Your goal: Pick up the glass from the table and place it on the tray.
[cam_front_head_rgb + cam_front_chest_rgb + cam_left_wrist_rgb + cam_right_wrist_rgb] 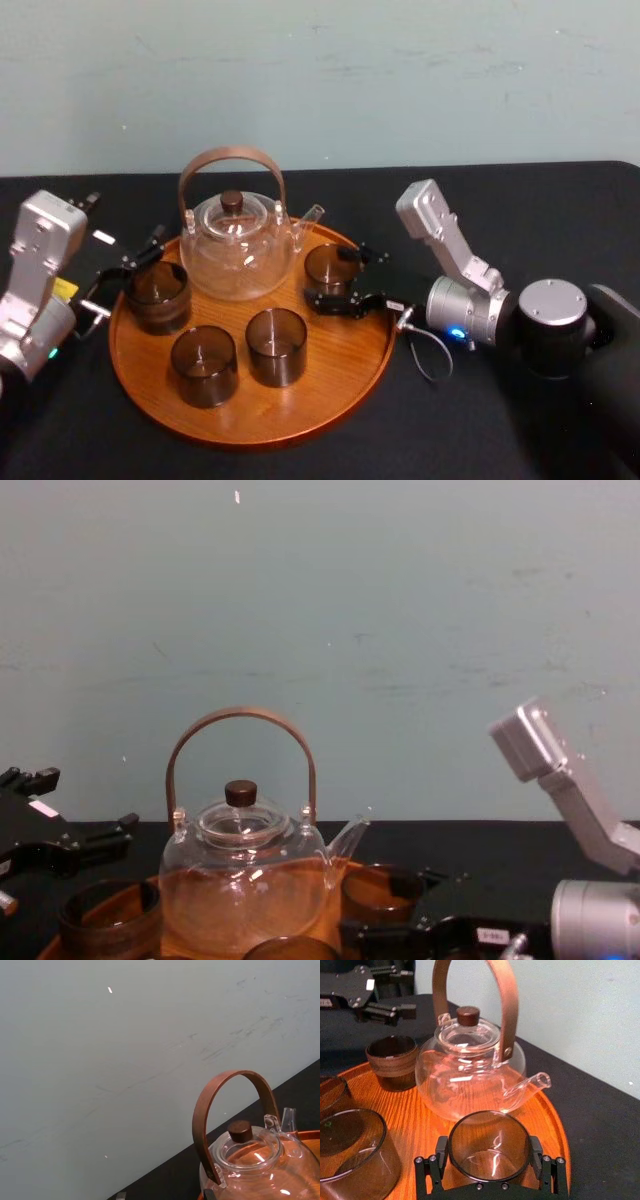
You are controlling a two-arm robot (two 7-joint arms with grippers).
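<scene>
The round wooden tray (250,415) lies on the black table (500,210) and carries a clear glass teapot (238,240) and several smoky glasses. My right gripper (336,278) reaches in from the right and is open around the glass (325,264) at the tray's right side. In the right wrist view this glass (489,1142) stands upright on the tray (420,1110), near the teapot's spout, with a black finger (440,1155) at each side of it. My left gripper (128,272) stands open at the tray's left rim, beside a darker glass (158,296) and apart from it.
Two more glasses (204,365) (276,346) stand on the front half of the tray. The teapot's tall brown handle (240,720) rises over the middle. A loose cable (430,355) hangs from my right wrist. A pale wall (320,80) stands behind the table.
</scene>
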